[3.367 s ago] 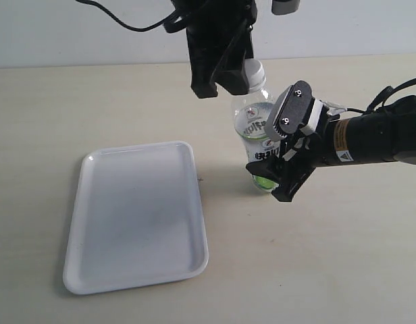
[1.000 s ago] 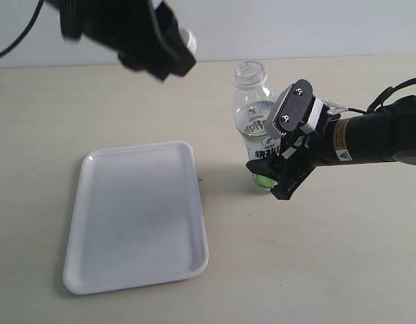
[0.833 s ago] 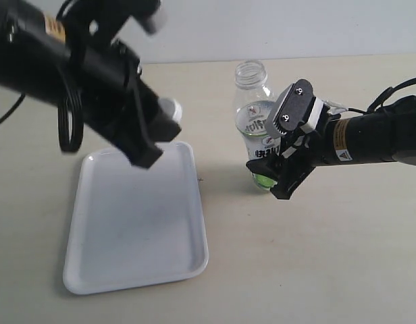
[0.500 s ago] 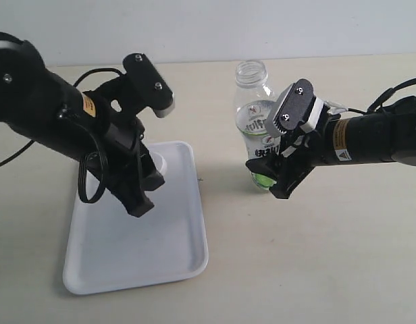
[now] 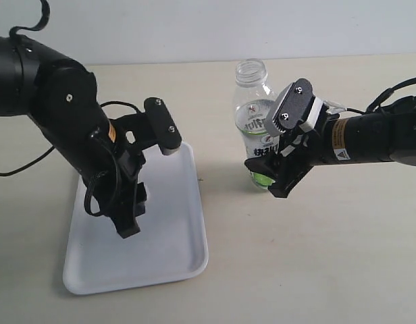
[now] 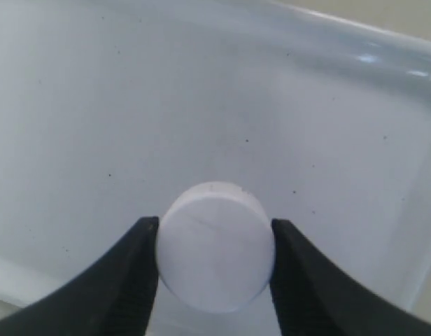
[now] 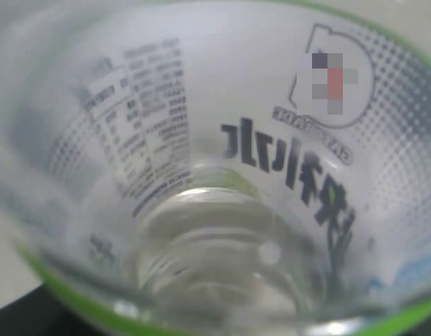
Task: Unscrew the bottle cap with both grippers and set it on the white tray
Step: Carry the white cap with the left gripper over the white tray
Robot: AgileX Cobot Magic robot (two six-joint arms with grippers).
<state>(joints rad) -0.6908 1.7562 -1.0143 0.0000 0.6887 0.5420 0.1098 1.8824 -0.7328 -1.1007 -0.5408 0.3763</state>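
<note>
- Starting nearest you, bare tan table (image 5: 309, 270) runs along the front of the white tray (image 5: 171, 236) and on past its right edge.
- The white tray is flat, smooth and shiny, with round corners and a low rim. Its near end has open room.
- Your left gripper (image 5: 135, 210) points down over the middle of the tray. Its thick dark arm bends above the tray's left edge.
- Its two black fingers (image 6: 124, 280) press both sides of the bottle cap (image 6: 215, 255), a small round white cap with a flat top. The cap hangs low over the tray floor, and you cannot tell if it touches.
- Your right gripper (image 5: 269, 152) reaches in from the right and is closed around the labelled middle of the bottle (image 5: 250, 77). A grey screwed plate faces up.
- The bottle is clear plastic and stands upright on the table, apart from the tray's right edge, its threaded neck open.
</note>
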